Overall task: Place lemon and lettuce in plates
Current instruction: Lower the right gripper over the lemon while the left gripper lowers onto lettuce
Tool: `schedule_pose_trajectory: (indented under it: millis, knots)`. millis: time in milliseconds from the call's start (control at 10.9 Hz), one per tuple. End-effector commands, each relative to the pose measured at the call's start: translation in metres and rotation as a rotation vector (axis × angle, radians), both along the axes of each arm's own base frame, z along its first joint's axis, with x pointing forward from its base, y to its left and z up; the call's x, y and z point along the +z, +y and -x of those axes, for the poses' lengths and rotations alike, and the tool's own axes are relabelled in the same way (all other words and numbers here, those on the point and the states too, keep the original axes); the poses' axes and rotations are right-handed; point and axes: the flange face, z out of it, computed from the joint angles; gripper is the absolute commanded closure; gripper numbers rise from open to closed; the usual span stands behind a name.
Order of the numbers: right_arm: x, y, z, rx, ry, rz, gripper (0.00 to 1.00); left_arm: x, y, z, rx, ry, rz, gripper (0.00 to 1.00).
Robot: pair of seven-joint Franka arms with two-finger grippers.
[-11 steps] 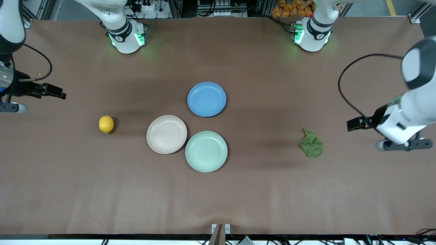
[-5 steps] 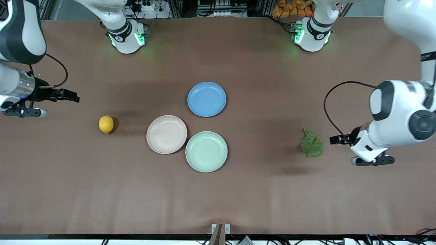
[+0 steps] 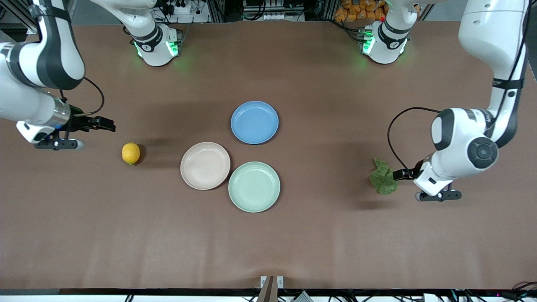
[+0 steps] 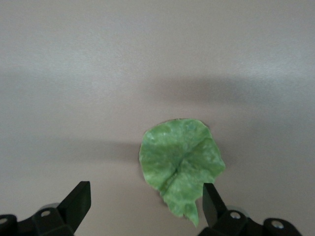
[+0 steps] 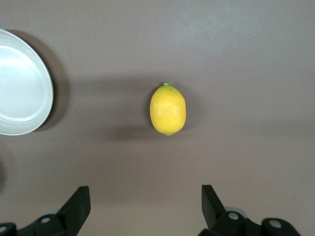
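The yellow lemon (image 3: 131, 153) lies on the table toward the right arm's end; it also shows in the right wrist view (image 5: 168, 109). My right gripper (image 3: 108, 124) is open and empty above the table just beside the lemon. The green lettuce (image 3: 383, 178) lies toward the left arm's end and shows in the left wrist view (image 4: 180, 162). My left gripper (image 3: 402, 174) is open at the lettuce's edge, holding nothing. The beige-pink plate (image 3: 205, 165) and the mint green plate (image 3: 254, 186) sit empty, touching, mid-table.
A blue plate (image 3: 254, 122) sits empty just farther from the front camera than the two pale plates. The beige-pink plate's rim (image 5: 22, 88) shows in the right wrist view. The two arm bases (image 3: 156, 46) (image 3: 382, 44) stand at the table's edge.
Both arms have swung in from the table's ends. The right gripper has come close to the lemon and the left gripper has reached the lettuce's edge. Lemon, lettuce and plates have not moved.
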Motion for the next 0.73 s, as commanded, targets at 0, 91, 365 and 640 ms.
schedule_pose_trajectory:
  millis: [0,91,365,640]
  knots:
    - [-0.034,0.002,-0.004,0.005,0.051,-0.023,0.00,-0.037,0.005,0.017,-0.009,-0.056,-0.005,0.00]
    - [-0.052,0.002,-0.006,0.004,0.074,-0.026,0.00,-0.047,0.004,0.016,-0.009,-0.065,-0.002,0.00]
    - [-0.080,-0.001,-0.012,0.008,0.079,-0.029,0.00,-0.084,-0.004,0.015,0.000,-0.089,0.009,0.00]
    - [-0.092,-0.006,-0.011,0.054,0.048,-0.038,0.00,-0.097,-0.018,0.016,0.020,-0.084,0.022,0.00]
